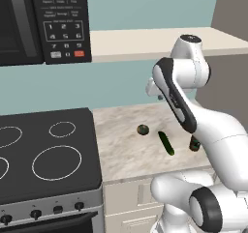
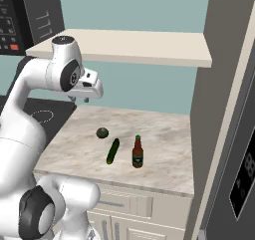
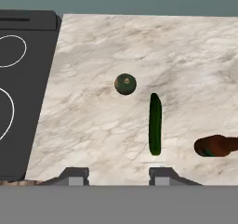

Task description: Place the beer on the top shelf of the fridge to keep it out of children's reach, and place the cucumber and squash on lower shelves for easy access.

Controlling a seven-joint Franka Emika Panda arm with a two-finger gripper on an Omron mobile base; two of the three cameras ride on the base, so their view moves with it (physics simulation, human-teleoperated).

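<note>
On the marble counter [image 3: 116, 46] lie the round olive squash [image 3: 125, 84] [image 2: 102, 132], the long dark green cucumber [image 3: 155, 124] [image 2: 113, 151] just right of it, and the brown beer [image 2: 138, 152] [image 3: 216, 146], which stands upright with its dark green cap on top. My gripper [image 3: 118, 176] [image 2: 80, 99] hovers high above the counter's back left, pointing down, open, with nothing between its fingers. In the left base view my arm hides part of the beer [image 1: 194, 143]. The fridge [image 2: 219, 84] stands at the right; its shelves are hidden.
A black cooktop [image 1: 48, 154] borders the counter on the left, with a microwave [image 1: 43, 19] above it. A beige shelf [image 2: 124, 45] overhangs the counter just above my arm's elbow. The grey fridge door [image 2: 241, 154] juts forward at the right.
</note>
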